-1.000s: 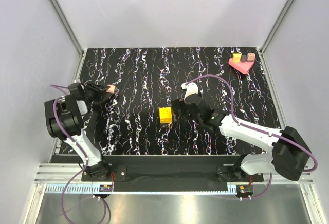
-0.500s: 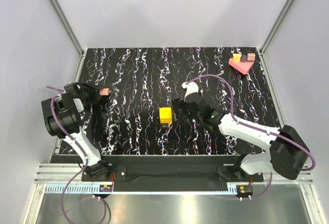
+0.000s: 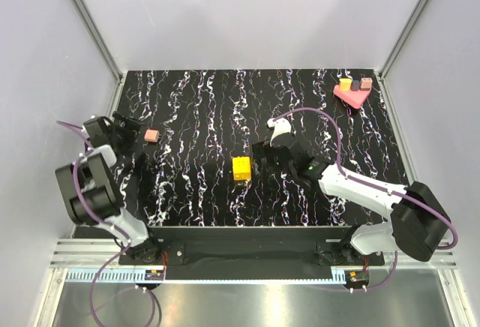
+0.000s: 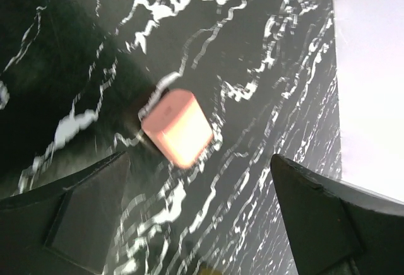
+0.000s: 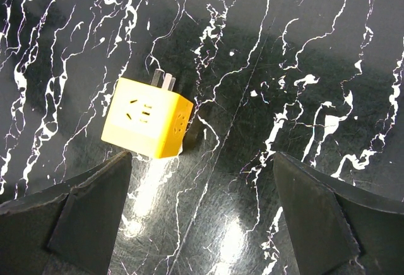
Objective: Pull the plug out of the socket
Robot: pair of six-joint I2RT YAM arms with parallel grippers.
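The yellow socket cube (image 3: 241, 168) lies on the black marbled table (image 3: 202, 109) near the middle, with two metal prongs (image 5: 163, 79) sticking out of its far side. The small pink plug (image 3: 151, 136) lies apart from it at the table's left. My left gripper (image 3: 127, 133) is open just left of the plug, which rests loose on the table ahead of the fingers in the left wrist view (image 4: 176, 128). My right gripper (image 3: 259, 156) is open just right of the socket. In the right wrist view the socket (image 5: 148, 125) sits ahead of the left finger (image 5: 82, 218), untouched.
A pink triangular tray (image 3: 350, 94) holding a yellow block and a brown block stands at the back right corner. Grey walls enclose the table on three sides. The left arm is close to the left wall.
My left gripper went from shut on the pink plug to open. The plug now lies on the table and the left arm has drawn back leftward. The right arm barely moved.
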